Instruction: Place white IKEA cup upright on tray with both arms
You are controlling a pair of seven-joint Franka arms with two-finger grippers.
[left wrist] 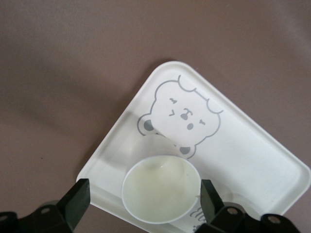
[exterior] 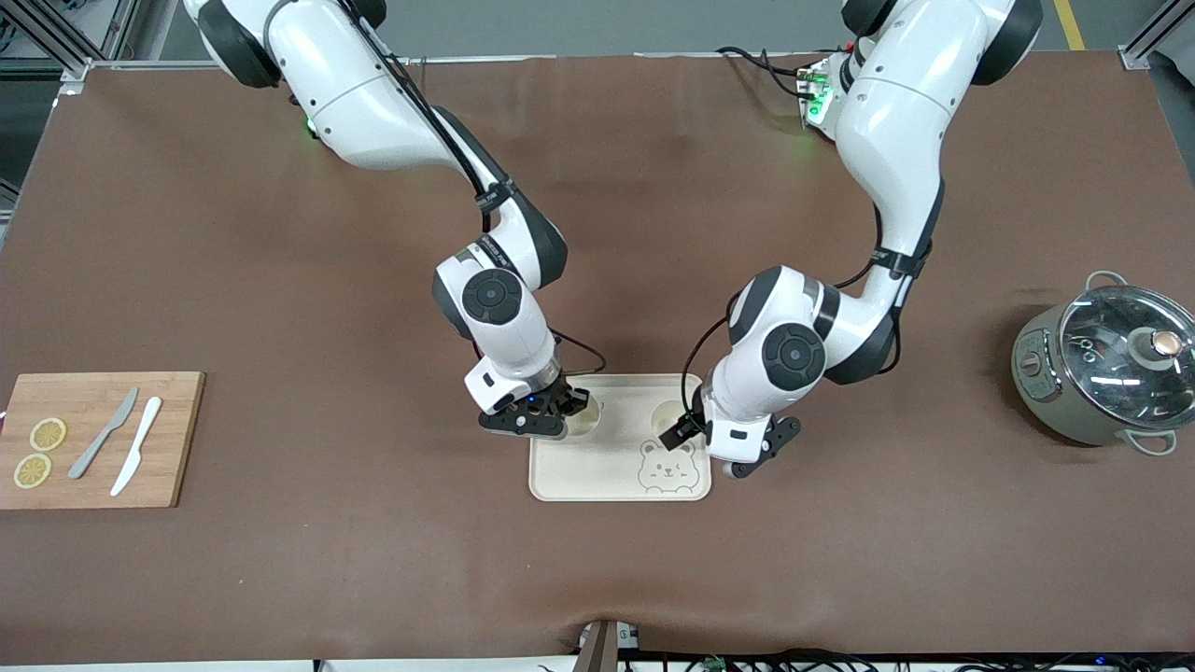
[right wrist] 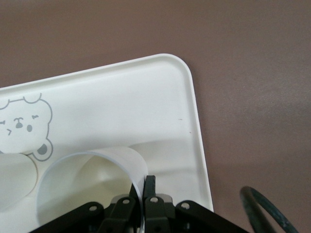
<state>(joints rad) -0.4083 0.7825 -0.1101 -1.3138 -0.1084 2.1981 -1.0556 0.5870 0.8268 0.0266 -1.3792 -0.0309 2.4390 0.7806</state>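
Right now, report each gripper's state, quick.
Left gripper: open, fingers on either side of an upright white cup on the tray, not touching it.
Right gripper: shut on the rim of another white cup.

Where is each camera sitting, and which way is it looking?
Front view: high across the table, facing the robots, looking down on the tray, cutting board and pot; the right arm and left arm show.
Left wrist view: on the left arm's wrist, looking down at a cup on the tray; the left hand shows, fingers open around it.
Right wrist view: on the right arm's wrist, looking down at a second cup; the right hand pinches its rim.
Shared: both wrist views show the tray's bear face.
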